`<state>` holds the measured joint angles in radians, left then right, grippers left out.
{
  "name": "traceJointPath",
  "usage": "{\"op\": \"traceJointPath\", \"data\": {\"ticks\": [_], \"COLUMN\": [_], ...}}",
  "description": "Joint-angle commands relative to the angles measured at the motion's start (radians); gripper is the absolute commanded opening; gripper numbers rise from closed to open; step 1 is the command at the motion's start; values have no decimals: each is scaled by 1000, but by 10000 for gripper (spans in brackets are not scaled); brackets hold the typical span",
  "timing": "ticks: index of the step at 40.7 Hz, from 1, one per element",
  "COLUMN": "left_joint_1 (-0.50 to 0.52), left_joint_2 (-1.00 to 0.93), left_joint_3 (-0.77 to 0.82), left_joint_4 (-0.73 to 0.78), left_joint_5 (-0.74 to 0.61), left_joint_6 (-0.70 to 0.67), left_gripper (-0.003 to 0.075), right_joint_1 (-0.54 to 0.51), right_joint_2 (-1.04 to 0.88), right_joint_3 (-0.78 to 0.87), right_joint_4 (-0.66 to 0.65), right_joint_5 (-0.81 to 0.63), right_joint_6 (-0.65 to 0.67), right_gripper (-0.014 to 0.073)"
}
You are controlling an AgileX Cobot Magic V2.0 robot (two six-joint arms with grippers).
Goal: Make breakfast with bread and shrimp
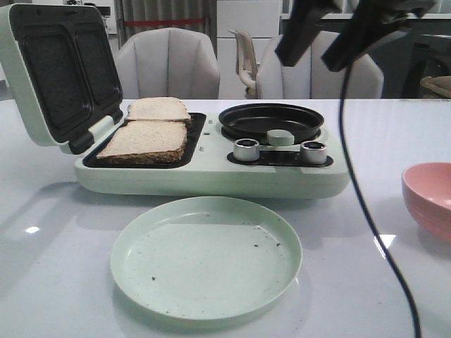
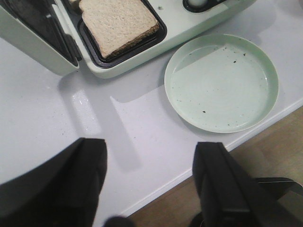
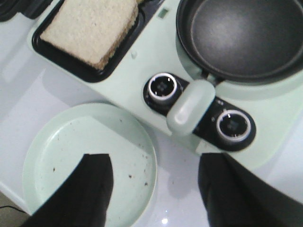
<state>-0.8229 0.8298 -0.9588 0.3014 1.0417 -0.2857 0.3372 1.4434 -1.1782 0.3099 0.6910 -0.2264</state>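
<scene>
Presently on the desk (image 1: pixel 63 282), item by item:

1. Breakfast maker (image 1: pixel 211 172), pale green, lid (image 1: pixel 56 70) tilted back. Its left tray held the bread (image 1: pixel 144 141), two slices side by side, one nearer the front edge, one behind it; they lay flat on the dark plate, presumably put there to toast. The near slice also showed in the left wrist view (image 2: pixel 118 23) and the right wrist view (image 3: pixel 92 28).

2. Round pan (image 1: pixel 271 121), black, seated in the right half of the maker, nothing in it. Two metal knobs (image 1: pixel 246 149) sat in front of it, with the pan's green handle (image 1: pixel 280 136) between them.

3. Green plate (image 1: pixel 206 257), just in front of the maker, bare but for dark specks; likely meant to receive the finished food.

4. Pink bowl (image 1: pixel 428 197), at the right edge of the front view, only partly seen. Contents hidden.

5. Shrimp: not seen in any view. Possibly in the bowl; that could not be confirmed.

6. Left gripper (image 2: pixel 151 182), jaws partly open, holding nothing, over bare desk near its edge, well apart from the bread.

7. Right gripper (image 3: pixel 156 189), jaws likewise apart and holding nothing, raised above the plate and knobs.

Judged stage: bread loaded; shrimp not yet in the pan.
</scene>
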Motion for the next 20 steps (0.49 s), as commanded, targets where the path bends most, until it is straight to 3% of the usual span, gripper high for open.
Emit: {"op": "traceJointPath", "data": {"ticks": [1, 10, 20], "left_joint_1": [-6, -6, -6], "left_joint_2": [-3, -3, -3], "left_joint_3": [-25, -25, -25], "left_joint_4": [21, 21, 17], "left_joint_5": [-54, -60, -60], "left_joint_6": [-7, -7, -7], "left_gripper": [454, 454, 454], "right_joint_1": [-5, -5, -5], "right_joint_2": [-154, -358, -487], "right_joint_3": [63, 241, 333], "right_joint_4": [-22, -91, -217], "right_joint_5": [-34, -21, 75], "right_joint_6": [9, 42, 170], "right_gripper": [503, 503, 503]}}
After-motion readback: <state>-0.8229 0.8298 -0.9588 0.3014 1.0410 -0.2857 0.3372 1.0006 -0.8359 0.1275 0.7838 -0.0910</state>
